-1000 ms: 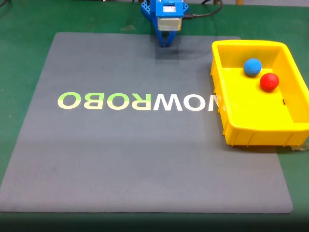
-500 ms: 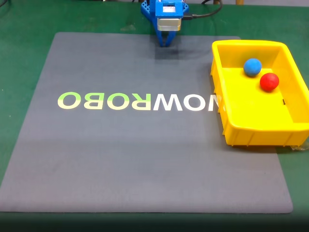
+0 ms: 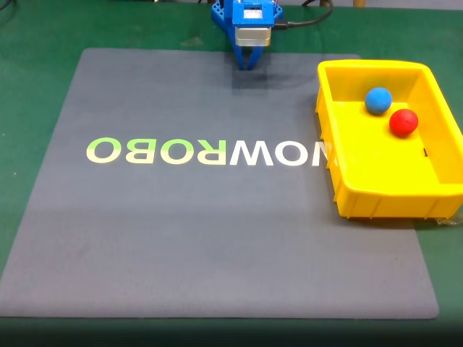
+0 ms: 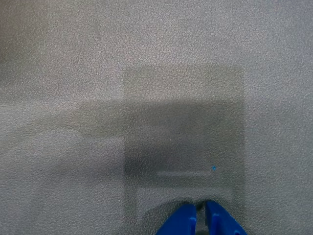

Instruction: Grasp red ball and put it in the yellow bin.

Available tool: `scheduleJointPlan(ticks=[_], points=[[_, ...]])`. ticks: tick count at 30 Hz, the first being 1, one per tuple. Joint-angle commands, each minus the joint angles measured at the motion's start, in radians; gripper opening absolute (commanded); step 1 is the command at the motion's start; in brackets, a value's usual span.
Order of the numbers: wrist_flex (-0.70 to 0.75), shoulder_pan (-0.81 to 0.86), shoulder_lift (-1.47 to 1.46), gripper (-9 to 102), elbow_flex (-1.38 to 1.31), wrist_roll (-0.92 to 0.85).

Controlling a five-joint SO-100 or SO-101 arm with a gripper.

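- The blue end effector (image 3: 248,66) hangs at the far edge of the mat in the fixed view; in the wrist view its fingertips (image 4: 185,221) are almost together, only a thin slit between them, gripping nothing.
- The green tabletop (image 3: 43,29) carries a large grey mat (image 3: 217,231) printed with pale lettering (image 3: 206,152).
- The yellow bin (image 3: 376,199) sits at the mat's right edge in the fixed view.
- The red ball (image 3: 404,122) lies inside the bin, just beside a blue ball (image 3: 378,100).
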Motion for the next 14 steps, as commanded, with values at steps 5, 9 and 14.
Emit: scheduleJointPlan(ticks=[5, 9, 14], points=[[0.002, 0.014, 0.012, 0, 0.032, -0.008], [0.002, 0.014, 0.012, 0, 0.032, -0.006], [0.002, 0.014, 0.012, 0, 0.032, -0.005]])
